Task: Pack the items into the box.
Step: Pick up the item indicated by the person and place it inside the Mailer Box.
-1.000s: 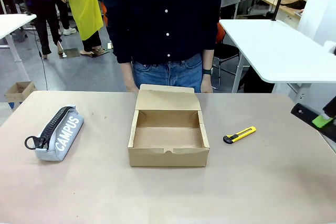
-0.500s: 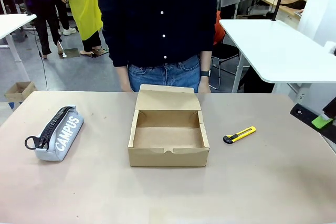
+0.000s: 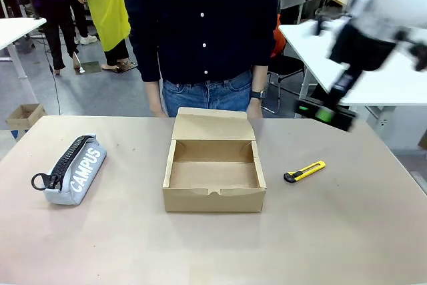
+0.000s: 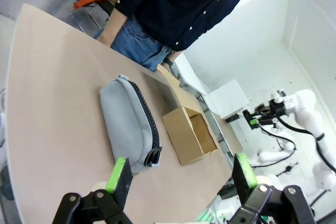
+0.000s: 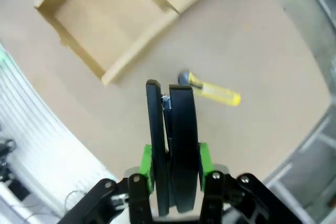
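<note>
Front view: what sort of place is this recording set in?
Probably a shared lab or workshop: plain white tables stand around the beige work table, and people stand about on a bare grey floor behind it.

Open box (image 3: 213, 201) mid-table, bare tabletop (image 3: 213, 251) around it, pouch (image 3: 73, 171) far left, knife (image 3: 304, 171) right, person (image 3: 200, 31) behind.

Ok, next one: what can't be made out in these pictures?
Right wrist view: the flat black object clamped in the right gripper shows edge-on, so its face and kind are unreadable.
Front view: motion blur smears that gripper and its load.
Left wrist view: the pouch shows its plain side, with the lettering turned away.
Front view: the box has a front wall that hides the nearest strip of its floor.
</note>
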Motion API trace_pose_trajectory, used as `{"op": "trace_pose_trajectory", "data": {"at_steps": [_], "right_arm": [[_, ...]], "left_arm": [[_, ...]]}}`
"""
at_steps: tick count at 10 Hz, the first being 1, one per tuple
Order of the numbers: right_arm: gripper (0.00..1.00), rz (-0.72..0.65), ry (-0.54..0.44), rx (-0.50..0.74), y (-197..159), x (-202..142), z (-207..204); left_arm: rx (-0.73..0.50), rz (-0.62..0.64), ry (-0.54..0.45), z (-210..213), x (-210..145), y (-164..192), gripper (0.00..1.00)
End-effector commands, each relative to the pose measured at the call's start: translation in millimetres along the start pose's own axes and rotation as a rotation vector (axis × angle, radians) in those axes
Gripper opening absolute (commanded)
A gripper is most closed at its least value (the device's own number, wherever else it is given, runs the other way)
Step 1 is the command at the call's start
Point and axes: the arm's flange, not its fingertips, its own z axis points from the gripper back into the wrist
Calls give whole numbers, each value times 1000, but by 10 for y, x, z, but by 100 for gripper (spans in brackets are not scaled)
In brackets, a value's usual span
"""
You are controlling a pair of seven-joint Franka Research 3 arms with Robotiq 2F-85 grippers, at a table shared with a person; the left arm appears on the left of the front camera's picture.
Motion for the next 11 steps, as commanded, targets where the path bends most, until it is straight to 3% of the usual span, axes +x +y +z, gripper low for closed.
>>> {"op": "trace_pose_trajectory", "data": {"at_steps": [1, 3, 5, 8, 11], "right_arm": [[41, 180, -7, -35, 98, 633, -43], [41, 377, -40, 0, 555, 1166, -298], [41, 537, -17, 69, 1014, 1398, -674], [41, 630, -54, 113, 1319, 1325, -1222], [41, 620, -90, 162, 1291, 1148, -1839]], "left_arm": [[-13, -26, -22, -9, 9, -23, 100], [-13, -26, -22, -9, 9, -23, 100], [-13, -26, -22, -9, 9, -23, 100], [-13, -26, -22, -9, 9, -23, 100], [-13, -26, -22, -9, 9, -23, 100]]}}
